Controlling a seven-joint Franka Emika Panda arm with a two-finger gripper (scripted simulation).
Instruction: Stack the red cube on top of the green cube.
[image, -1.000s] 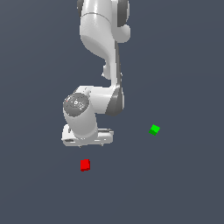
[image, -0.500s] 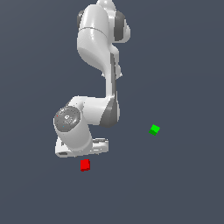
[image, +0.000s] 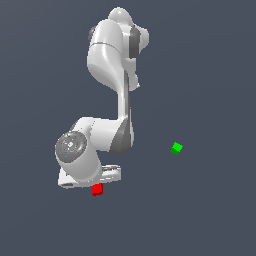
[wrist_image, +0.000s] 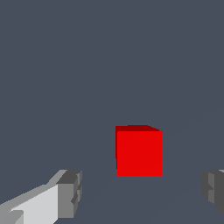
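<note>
Since a second ago I have brought the arm down and toward 7 o'clock in the exterior view, so the hand (image: 95, 181) now sits right over the red cube (image: 97, 189) rather than above and apart from it. The cubes themselves have not shifted.

In the wrist view the hand (wrist_image: 142, 194) stands wide, one fingertip (wrist_image: 70, 192) on each side, with the red cube (wrist_image: 139, 151) in the gap and touching neither. I read that as the approach for a straddling grasp: wide fingers leave room to settle around so small a block before closing. The cube sits about midway between the two fingers, so I'd judge no centring between them needed first.

The green cube (image: 176, 148) lies well apart, at about 2 o'clock from the red one in the exterior view, resting alone on the worktop (image: 210, 210).

That worktop is a flat, featureless slate-grey plane filling both views; no walls, edges or other furnishings show.
</note>
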